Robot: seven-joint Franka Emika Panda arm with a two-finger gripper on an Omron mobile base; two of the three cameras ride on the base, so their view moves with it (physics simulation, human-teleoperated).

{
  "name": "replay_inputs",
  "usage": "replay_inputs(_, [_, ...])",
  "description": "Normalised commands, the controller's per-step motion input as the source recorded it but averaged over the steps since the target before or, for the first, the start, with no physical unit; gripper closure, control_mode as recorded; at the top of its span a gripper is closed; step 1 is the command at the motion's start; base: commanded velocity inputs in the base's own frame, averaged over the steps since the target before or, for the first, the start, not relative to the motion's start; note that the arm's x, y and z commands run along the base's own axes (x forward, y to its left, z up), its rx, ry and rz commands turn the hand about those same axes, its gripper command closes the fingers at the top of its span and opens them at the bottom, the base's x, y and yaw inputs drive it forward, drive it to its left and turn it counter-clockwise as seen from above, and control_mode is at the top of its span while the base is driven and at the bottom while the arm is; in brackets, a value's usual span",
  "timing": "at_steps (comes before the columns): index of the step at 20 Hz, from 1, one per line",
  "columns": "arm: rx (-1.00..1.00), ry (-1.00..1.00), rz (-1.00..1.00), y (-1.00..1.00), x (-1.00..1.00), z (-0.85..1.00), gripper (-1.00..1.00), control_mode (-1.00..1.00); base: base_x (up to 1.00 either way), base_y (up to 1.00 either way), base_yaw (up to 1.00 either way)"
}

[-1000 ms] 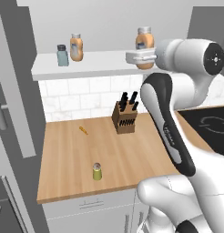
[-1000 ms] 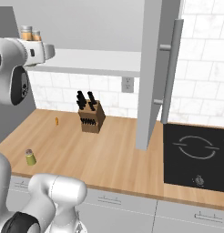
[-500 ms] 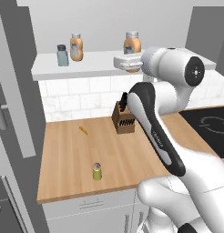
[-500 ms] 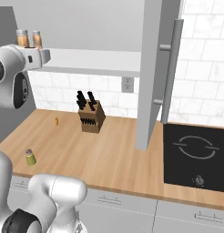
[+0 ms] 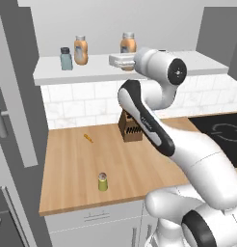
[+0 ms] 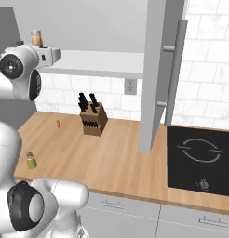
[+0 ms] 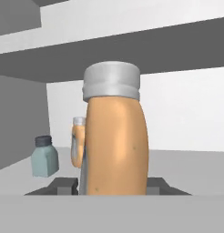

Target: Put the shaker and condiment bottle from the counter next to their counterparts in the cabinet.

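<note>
My gripper [image 5: 121,60] is shut on the condiment bottle [image 5: 128,44], an orange-tan bottle with a pale grey cap, held upright over the cabinet's white shelf board [image 5: 91,74]. In the hand view this bottle [image 7: 116,145] stands large between the dark fingertips [image 7: 63,185]. Left of it on the shelf stand the counterparts: the second orange bottle [image 5: 81,49] and the blue-grey shaker [image 5: 66,58], also seen beyond the held one as bottle [image 7: 78,141] and shaker [image 7: 44,157]. The yellow-green shaker [image 5: 103,182] stands upright near the counter's front edge [image 6: 30,161].
A wooden knife block [image 5: 130,128] stands at the back of the counter under the arm. A small orange item [image 5: 87,138] lies left of it. A black cooktop [image 6: 200,158] is at the right. The open grey cabinet door [image 6: 153,69] hangs over the counter.
The arm has carried the held bottle leftwards along the shelf, closer to the other orange bottle and the blue-grey shaker. The yellow-green shaker has not moved.
</note>
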Motion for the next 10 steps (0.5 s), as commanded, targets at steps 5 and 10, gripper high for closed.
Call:
replay_inputs(5, [0.0,0.14,0.0,0.28,0.84,0.0,1.0,-1.0,0.0,0.0,0.0])
replay_inputs(10, [0.0,0.1,0.0,0.2,0.26,-0.13,1.0,-1.0,0.0,0.0,0.0])
